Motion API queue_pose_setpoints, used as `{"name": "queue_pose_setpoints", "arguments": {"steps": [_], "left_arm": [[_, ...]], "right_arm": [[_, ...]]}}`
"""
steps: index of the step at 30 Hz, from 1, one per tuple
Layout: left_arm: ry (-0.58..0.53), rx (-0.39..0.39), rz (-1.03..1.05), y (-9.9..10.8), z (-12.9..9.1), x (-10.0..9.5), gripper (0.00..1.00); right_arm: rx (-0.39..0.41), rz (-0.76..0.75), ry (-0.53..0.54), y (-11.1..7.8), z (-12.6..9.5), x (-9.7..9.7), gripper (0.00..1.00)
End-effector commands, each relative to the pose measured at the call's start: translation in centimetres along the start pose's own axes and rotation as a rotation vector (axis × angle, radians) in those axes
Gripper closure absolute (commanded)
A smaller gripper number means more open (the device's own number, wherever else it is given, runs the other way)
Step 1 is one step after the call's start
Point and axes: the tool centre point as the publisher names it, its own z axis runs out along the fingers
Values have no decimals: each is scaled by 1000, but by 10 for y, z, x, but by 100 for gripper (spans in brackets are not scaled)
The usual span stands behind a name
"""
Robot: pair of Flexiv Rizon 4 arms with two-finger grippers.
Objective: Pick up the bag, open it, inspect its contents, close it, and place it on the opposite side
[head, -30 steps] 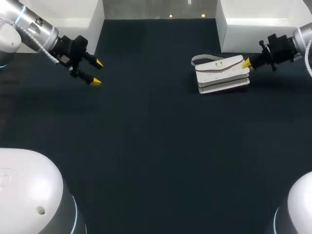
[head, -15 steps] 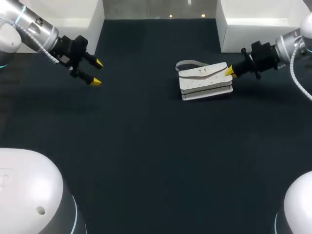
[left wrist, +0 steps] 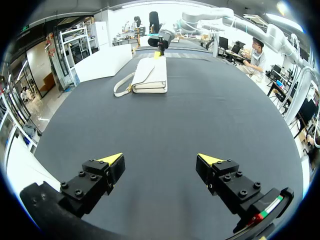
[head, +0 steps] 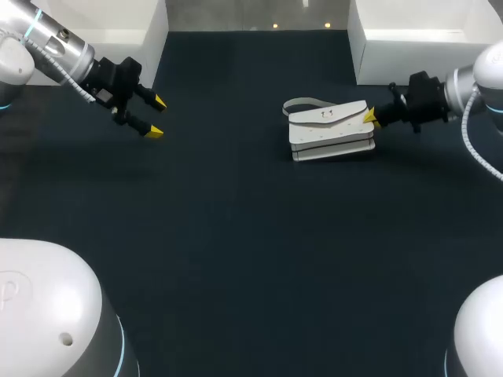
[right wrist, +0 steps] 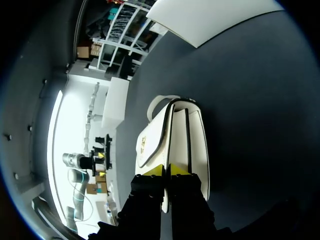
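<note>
A white flap bag (head: 330, 132) with a grey strap (head: 302, 104) lies flat on the dark table (head: 236, 236), right of the middle at the back. My right gripper (head: 369, 118) is at the bag's right end, shut, with a thin edge of the bag (right wrist: 172, 135) between its yellow tips (right wrist: 167, 170). My left gripper (head: 157, 117) hangs open and empty over the far left of the table. In the left wrist view the bag (left wrist: 150, 76) lies far ahead of the open left gripper (left wrist: 161, 159), with the right gripper (left wrist: 160, 52) behind it.
White raised blocks stand at the back left (head: 118, 31) and back right (head: 424, 47) corners of the table. The right block is close behind my right arm.
My right gripper slid the bag leftward toward the table's middle over the first half second. Since then the bag has stayed put. My left arm has not moved.
</note>
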Motion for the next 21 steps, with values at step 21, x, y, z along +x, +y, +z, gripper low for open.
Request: {"name": "queue_pose_setpoints", "arguments": {"steps": [21], "left_arm": [[2,3,1,1,1,-2,0]], "right_arm": [[-147,-68,111,-42,81,69,100]]}}
